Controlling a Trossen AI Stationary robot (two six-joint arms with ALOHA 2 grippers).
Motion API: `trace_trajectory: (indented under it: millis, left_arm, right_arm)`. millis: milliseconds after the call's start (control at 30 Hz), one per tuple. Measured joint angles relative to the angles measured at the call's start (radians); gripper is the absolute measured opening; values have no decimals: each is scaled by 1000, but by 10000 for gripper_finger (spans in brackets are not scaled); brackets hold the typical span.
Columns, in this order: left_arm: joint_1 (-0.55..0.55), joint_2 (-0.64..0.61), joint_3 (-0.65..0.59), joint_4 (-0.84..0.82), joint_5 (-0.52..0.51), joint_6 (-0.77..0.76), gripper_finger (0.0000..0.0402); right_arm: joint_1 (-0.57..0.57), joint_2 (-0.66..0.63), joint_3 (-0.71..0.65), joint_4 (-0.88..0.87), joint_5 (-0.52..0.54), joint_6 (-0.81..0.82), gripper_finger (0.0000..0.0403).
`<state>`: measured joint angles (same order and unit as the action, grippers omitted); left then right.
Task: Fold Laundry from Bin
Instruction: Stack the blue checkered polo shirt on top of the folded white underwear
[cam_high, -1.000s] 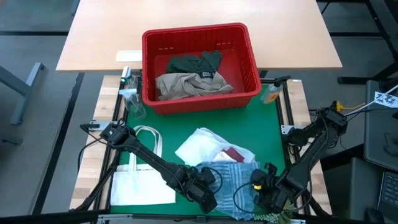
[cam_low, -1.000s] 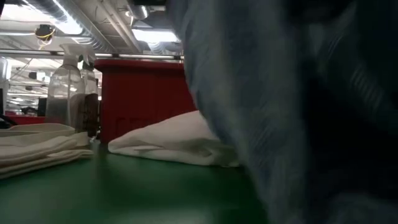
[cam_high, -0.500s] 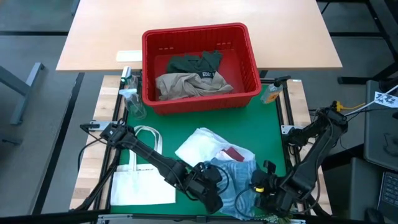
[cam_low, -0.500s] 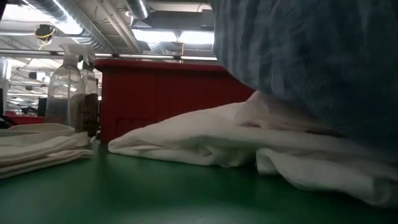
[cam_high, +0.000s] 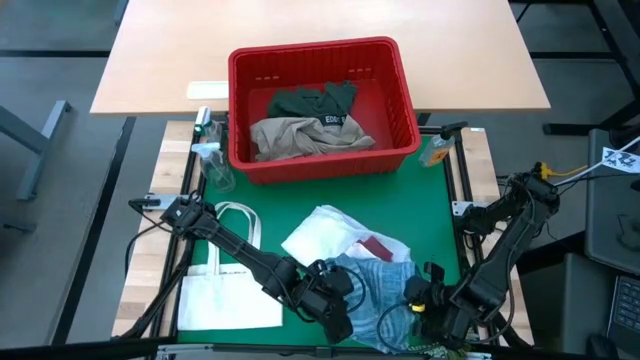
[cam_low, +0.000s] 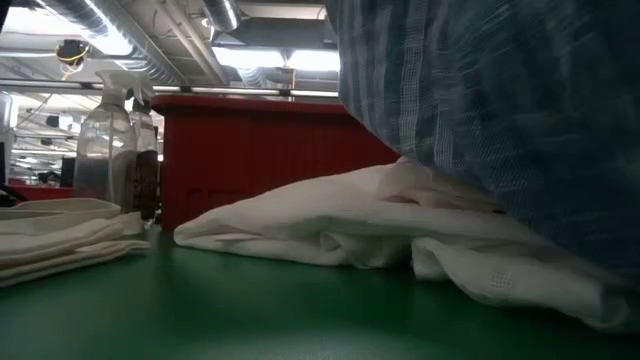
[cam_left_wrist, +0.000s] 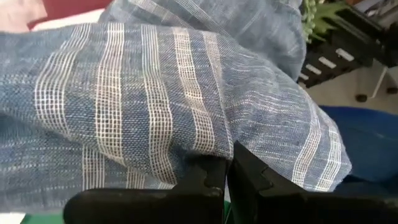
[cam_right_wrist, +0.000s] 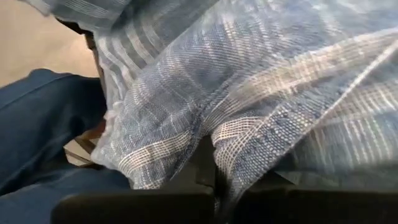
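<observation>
Two end effectors work at the near edge of the green surface (cam_high: 430, 210), both clenched on one blue-and-white striped garment (cam_high: 385, 290). Left end effector (cam_left_wrist: 227, 171): its dark fingers are pressed together with a fold of the striped cloth pinched between them. Right end effector (cam_right_wrist: 211, 168): likewise closed, the weave bunched into its jaws. In the high view the two sit close together, the left end effector at the garment's left margin and the right one at its near right corner.

Striped garment: a loosely woven blue fabric crossed by bands of white threads, crumpled rather than flat, hanging in soft folds; in the low view it fills the upper right as a draped sheet raised off the surface. It partly overlies a white garment (cam_high: 325, 235), rumpled into a low mound, with a maroon piece (cam_high: 375, 247) showing at the seam between the two.

Red bin (cam_high: 405, 95): slotted plastic walls, standing at the far end of the surface, well apart from the end effectors. Inside lie a beige garment (cam_high: 300, 137) toward the near wall and a dark green one (cam_high: 315, 100) behind it, both wrinkled.

Also visible: a flat white tote bag (cam_high: 225, 285) at the left, and a clear spray bottle (cam_low: 105, 140) beside the bin.
</observation>
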<state>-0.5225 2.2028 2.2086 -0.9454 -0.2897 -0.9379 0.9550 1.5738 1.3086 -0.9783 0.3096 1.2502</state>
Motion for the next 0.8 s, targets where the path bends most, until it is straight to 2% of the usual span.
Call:
trace_trajectory:
  millis: [133,300,467,800]
  left_arm:
    - [-16,0,0,-30,2,-1,0]
    - [-22,0,0,-34,-77,0,0]
    - [-13,0,0,-32,-65,6,0]
    - [-14,0,-1,-86,-43,6,0]
  right_arm:
    - [0,2,-43,96,-17,0,3]
    - [-1,2,-45,101,9,0,3]
    - [-2,2,-45,95,-7,-2,5]
    - [-2,2,-45,90,2,-2,74]
